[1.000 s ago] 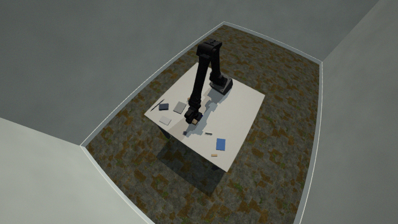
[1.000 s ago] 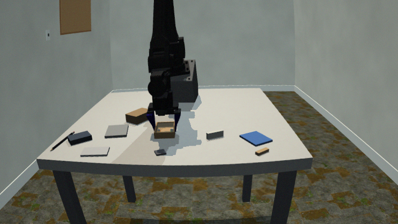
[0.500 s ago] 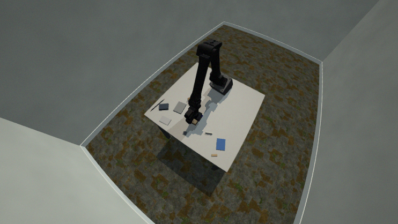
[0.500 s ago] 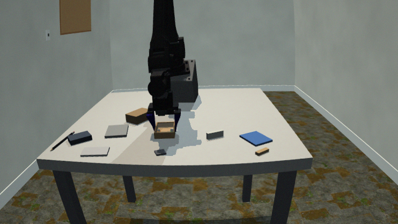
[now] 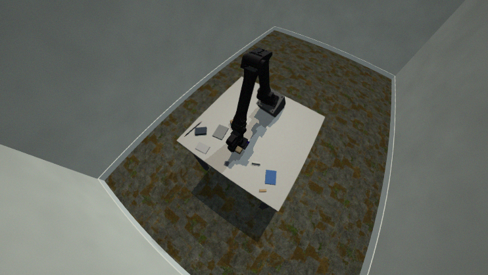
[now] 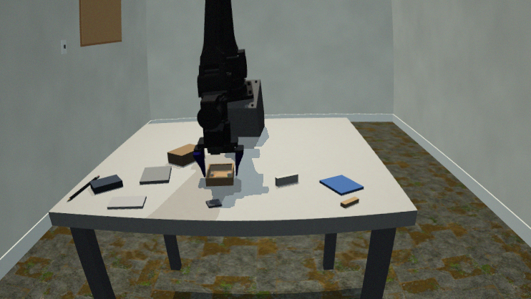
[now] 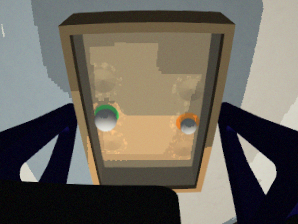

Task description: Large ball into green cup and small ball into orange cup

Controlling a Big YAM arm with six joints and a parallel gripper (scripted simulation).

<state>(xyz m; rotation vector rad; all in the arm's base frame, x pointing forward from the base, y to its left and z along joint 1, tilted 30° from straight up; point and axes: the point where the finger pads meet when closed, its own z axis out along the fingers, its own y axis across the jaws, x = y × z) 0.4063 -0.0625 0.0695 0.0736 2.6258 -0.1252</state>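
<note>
Nothing is held by the wide-open gripper (image 5: pixel 240 145) (image 6: pixel 220 175) (image 7: pixel 148 106), and the wooden puzzle (image 5: pixel 238 149) (image 6: pixel 220 181) (image 7: pixel 145 102), seemingly set flat on the table (image 5: pixel 290 136) (image 6: pixel 315 148) (image 7: pixel 282 45) between its fingers, looks ready to be left, with big ball (image 7: pixel 106 120) at green cup (image 7: pixel 106 108), small ball (image 7: pixel 188 126) at orange cup (image 7: pixel 186 117), so a straight lift is needed.

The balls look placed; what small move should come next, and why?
Probably ease the claw straight up: it stands open around the wooden puzzle, which appears flat on the table. The large ball sits at the green cup, the small ball at the orange cup.
</note>
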